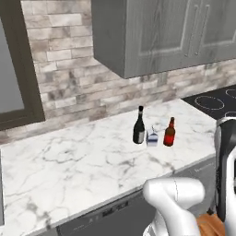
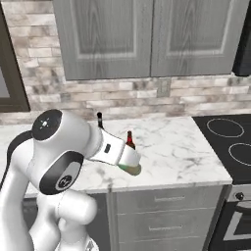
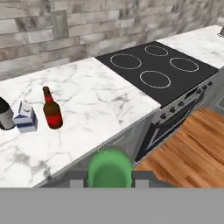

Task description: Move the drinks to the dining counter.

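Observation:
In the hand view my gripper (image 3: 110, 179) is shut on the green glass bottle (image 3: 109, 167), seen top-down between the two fingertips, in front of the counter's edge. In the right base view the gripper (image 2: 131, 165) holds the bottle (image 2: 133, 170) just off the counter front. Three drinks stand together on the marble kitchen counter (image 1: 83, 161): the black wine bottle (image 1: 139, 126), the blue-and-white milk carton (image 1: 152, 138) and the red-brown beer bottle (image 1: 169, 132). From the hand they sit far left: wine bottle, carton (image 3: 25, 118), beer bottle. The dining counter is out of view.
A black cooktop (image 3: 153, 70) is set in the counter right of the drinks, with an oven front (image 3: 166, 122) below it. Grey wall cabinets (image 1: 161, 32) hang over the brick backsplash. Wooden floor (image 3: 192, 144) lies in front of the counter. A dark window frame (image 1: 18, 69) stands at the left.

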Tool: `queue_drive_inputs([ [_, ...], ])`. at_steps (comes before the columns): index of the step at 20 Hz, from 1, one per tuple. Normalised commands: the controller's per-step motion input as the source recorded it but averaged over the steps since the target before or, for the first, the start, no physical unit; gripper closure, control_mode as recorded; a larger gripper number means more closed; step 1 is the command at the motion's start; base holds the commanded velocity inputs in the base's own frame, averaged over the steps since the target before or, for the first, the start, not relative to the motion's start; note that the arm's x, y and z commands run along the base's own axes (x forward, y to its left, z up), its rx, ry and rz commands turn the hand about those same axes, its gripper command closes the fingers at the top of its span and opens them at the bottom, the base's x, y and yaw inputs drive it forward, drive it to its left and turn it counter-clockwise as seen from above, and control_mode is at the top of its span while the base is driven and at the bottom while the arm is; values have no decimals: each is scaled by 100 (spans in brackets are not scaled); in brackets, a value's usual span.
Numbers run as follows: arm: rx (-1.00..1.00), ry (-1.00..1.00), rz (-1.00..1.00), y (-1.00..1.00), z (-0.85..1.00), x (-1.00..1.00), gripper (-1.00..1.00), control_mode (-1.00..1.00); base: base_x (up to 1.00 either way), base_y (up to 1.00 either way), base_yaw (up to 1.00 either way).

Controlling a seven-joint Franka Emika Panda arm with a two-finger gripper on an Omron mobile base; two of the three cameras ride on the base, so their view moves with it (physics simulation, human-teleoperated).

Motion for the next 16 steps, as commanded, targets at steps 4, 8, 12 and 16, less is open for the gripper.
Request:
queue_drive_inputs([
  [4,0,0,0,0,0,0,100,100,0,3,-97],
  [8,0,0,0,0,0,0,100,100,0,1,-100],
  [12,0,0,0,0,0,0,100,100,0,0,-100],
  [16,0,0,0,0,0,0,100,100,0,2,-100],
])
